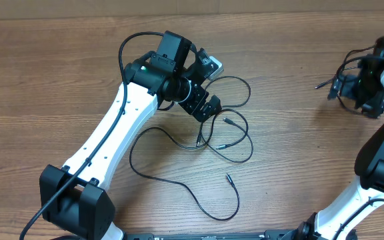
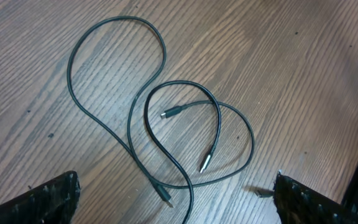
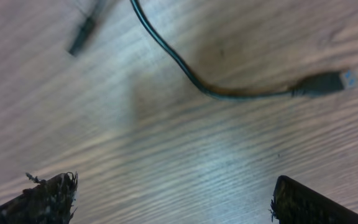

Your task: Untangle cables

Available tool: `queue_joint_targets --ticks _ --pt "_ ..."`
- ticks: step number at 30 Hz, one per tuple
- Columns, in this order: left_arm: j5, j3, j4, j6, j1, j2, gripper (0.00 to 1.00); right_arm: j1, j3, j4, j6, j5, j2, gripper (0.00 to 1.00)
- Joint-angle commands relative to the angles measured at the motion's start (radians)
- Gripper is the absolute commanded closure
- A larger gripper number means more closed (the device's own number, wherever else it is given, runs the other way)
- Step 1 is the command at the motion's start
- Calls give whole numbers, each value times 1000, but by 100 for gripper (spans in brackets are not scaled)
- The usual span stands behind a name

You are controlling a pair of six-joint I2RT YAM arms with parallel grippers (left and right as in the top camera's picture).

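The left arm [image 1: 112, 127] reaches up from the lower left corner of the wooden surface [image 1: 45, 60] toward the middle. The left hand [image 1: 209, 107] hovers well above the far part of the cables [image 1: 222, 130]. In the left wrist view its two fingers [image 2: 48, 199] stand wide apart at the bottom corners with nothing between them.

The thin black cords lie flat on the wood in loose, overlapping loops at the centre of the surface. One tall loop [image 2: 73, 81] sweeps up and round on the left. A smaller loop crosses inside it, and two plug ends [image 2: 169, 113] rest within the rings. From overhead, a longer strand [image 1: 179, 183] trails out of the cluster toward the lower middle and curls back to a free plug [image 1: 230, 177].

Well apart, near the right edge, the right hand [image 1: 355, 83] sits low over a separate cord [image 3: 191, 78]. The right wrist view is blurred. It shows the fingers [image 3: 48, 196] spread apart and empty. The cord lies on the wood ahead of them and ends in a broad connector [image 3: 325, 82]. Another plug tip [image 3: 81, 36] lies at the upper left.
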State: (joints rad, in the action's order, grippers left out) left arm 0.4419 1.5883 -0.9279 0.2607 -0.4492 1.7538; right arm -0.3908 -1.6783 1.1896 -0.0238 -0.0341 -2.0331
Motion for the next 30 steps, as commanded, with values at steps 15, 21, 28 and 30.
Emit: queue_joint_targets --ticks 15,21,28,30 --pt "19 4 1 -7 4 0 0 -10 251 -233 -4 -35 -6 0" --pt "19 4 1 -7 4 0 0 -10 299 -315 -3 -36 -6 0" --pt "19 4 1 -7 4 0 0 -10 303 -381 -4 -35 -6 0" --pt "19 4 1 -7 4 0 0 -10 313 -409 -4 -35 -7 0"
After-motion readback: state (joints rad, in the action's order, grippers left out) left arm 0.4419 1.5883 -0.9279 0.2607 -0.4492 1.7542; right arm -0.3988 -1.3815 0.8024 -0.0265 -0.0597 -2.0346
